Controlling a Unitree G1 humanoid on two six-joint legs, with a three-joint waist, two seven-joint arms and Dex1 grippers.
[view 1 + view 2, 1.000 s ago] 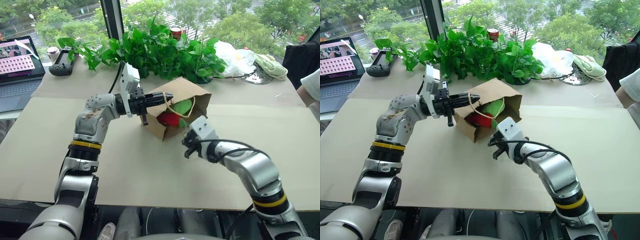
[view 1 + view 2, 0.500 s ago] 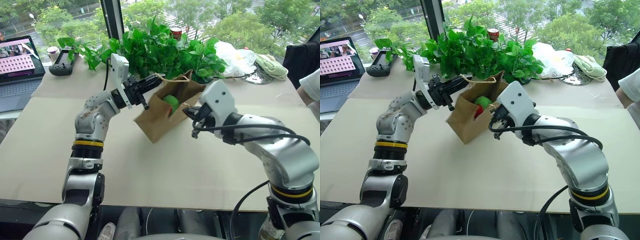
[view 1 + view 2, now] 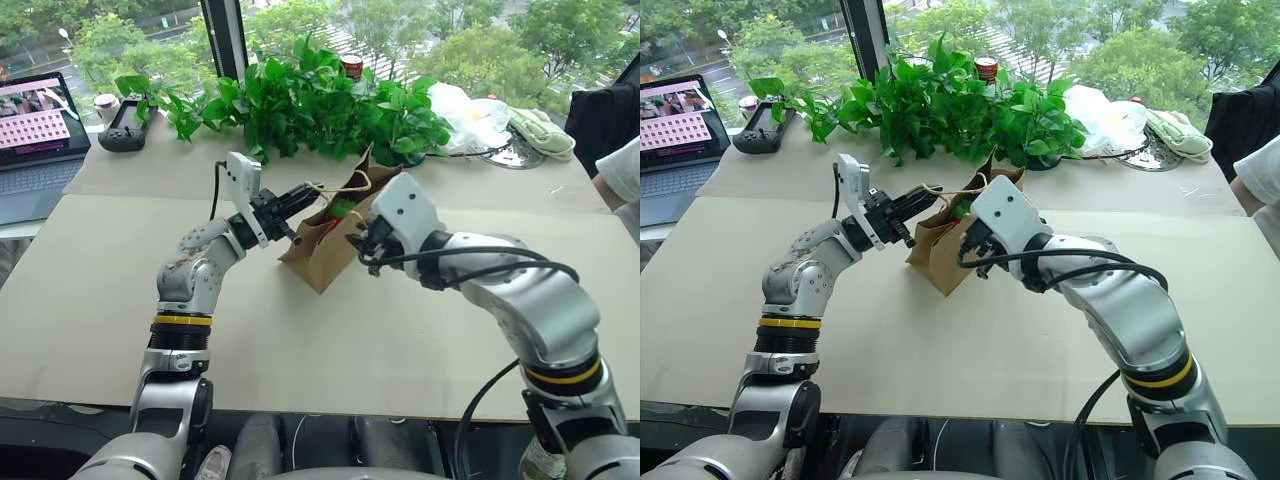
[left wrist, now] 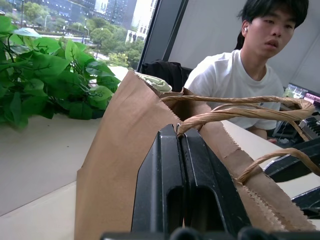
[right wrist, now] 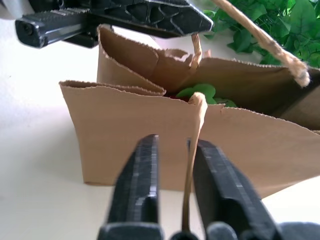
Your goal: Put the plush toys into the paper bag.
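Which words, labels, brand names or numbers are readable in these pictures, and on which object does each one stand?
None can be read.
Paper bag: plain, no print.
Laptop screen: a pink grid and small pictures, too small to read.
Red can behind the plants: its label is too small to read.

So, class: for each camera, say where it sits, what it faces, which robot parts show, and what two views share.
Head views: high, facing down at the paper bag on the table; both arms show.
Left wrist: behind the left claw, shut on a cord handle; faces the bag and a person.
Right wrist: behind the open right claw, facing the bag mouth and green toy.
Shared: both wrist views show the bag.
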